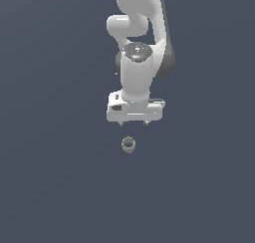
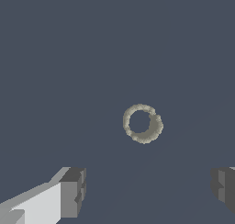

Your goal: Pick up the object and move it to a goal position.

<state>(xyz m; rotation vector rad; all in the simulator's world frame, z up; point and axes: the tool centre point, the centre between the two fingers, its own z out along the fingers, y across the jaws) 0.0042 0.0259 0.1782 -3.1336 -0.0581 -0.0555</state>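
Spread-fingered tool [image 2: 147,193] hangs over a tan ring [image 2: 142,123] on plain dark slate-blue ground [image 1: 55,177].

Colours observed: white arm, tan ring, slate-blue ground

Arm [image 1: 137,48] glossy white with dark grey joint shading and a speckled grey cap; gripper [image 1: 133,122] white, its fingertips [image 2: 73,191] mid to dark grey; ring [image 2: 142,123] mottled tan-olive, hole showing the ground colour; ground [image 1: 50,162] uniform dark slate blue, unpatterned
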